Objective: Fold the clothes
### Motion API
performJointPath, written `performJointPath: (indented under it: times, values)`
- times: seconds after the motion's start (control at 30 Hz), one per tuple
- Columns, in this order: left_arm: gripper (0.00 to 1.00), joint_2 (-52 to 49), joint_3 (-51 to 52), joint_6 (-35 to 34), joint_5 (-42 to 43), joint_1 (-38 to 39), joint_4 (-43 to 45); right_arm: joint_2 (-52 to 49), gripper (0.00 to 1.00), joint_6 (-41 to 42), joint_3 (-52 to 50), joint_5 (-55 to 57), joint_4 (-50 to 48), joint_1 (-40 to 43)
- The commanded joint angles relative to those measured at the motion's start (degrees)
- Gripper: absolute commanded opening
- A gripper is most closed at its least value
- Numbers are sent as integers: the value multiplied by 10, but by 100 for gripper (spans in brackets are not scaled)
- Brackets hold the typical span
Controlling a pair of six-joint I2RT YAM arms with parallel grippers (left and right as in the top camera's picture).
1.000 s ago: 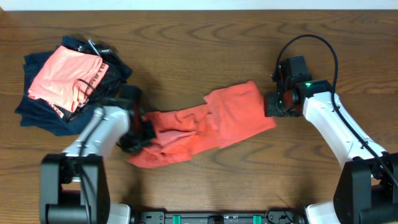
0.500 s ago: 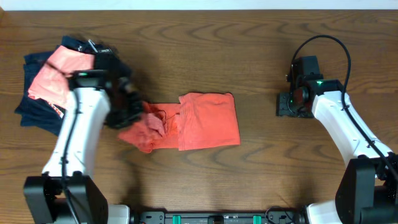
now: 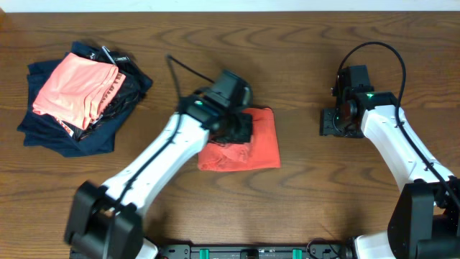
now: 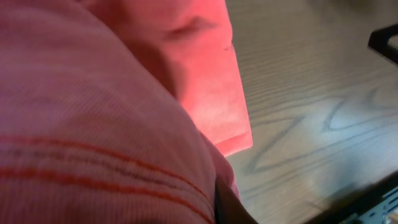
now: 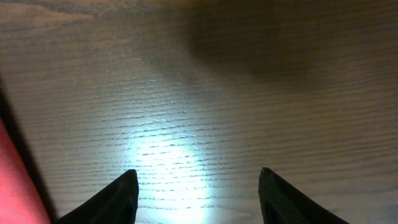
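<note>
The red-orange T-shirt (image 3: 264, 147) lies in a compact folded bundle at the table's middle, with no lettering showing. My left gripper (image 3: 241, 129) reaches across from the left and moves well above the shirt's middle, shut on a fold of its fabric. In the left wrist view the shirt's cloth (image 4: 205, 74) fills most of the frame and hides the jaws except one dark finger (image 4: 230, 208). My right gripper (image 3: 329, 121) is open and empty over bare wood right of the shirt. In the right wrist view (image 5: 198, 186) a strip of the shirt (image 5: 12, 180) shows at the left edge.
A pile of other garments (image 3: 72, 93), salmon-pink on top of navy and black, sits at the far left. The wooden table (image 3: 215, 43) extends behind the shirt. The right arm's cable (image 3: 374, 47) loops above its wrist.
My left gripper has carried the shirt's left part rightward over the rest, making a shorter bundle. My right gripper stayed open and moved slightly to the right.
</note>
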State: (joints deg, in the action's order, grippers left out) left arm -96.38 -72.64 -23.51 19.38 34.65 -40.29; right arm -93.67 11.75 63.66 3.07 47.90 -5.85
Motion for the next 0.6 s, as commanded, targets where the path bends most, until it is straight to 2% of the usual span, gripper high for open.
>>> performJointPath:
  times: [0.0, 0.07, 0.13, 0.17, 0.33, 0.4, 0.5, 0.57]
  values:
    - [26, -35, -11, -15, 5, 20, 21, 7, 60, 9, 8, 5, 3, 3]
    - [31, -49, -11, -15, 7, 30, 32, 7, 61, 9, 8, 1, 5, 2]
    - [42, -57, -11, -15, 15, 39, 46, 7, 61, 9, 8, -4, 5, 3]
    - [43, -59, -11, -15, 25, 43, 59, 7, 62, 9, 8, -6, 5, 2]
    - [44, -56, -11, 3, 101, 57, 148, 7, 63, 8, 8, -30, 3, 2]
    - [44, -47, -12, 20, 99, 52, 149, 7, 63, -7, 8, -53, 3, 2]
    - [44, -13, -12, 49, 92, 20, 125, 7, 63, -79, 8, -134, 0, 1]
    - [44, 16, -12, 48, 58, -11, 93, 7, 63, -119, 8, -192, -5, -2]
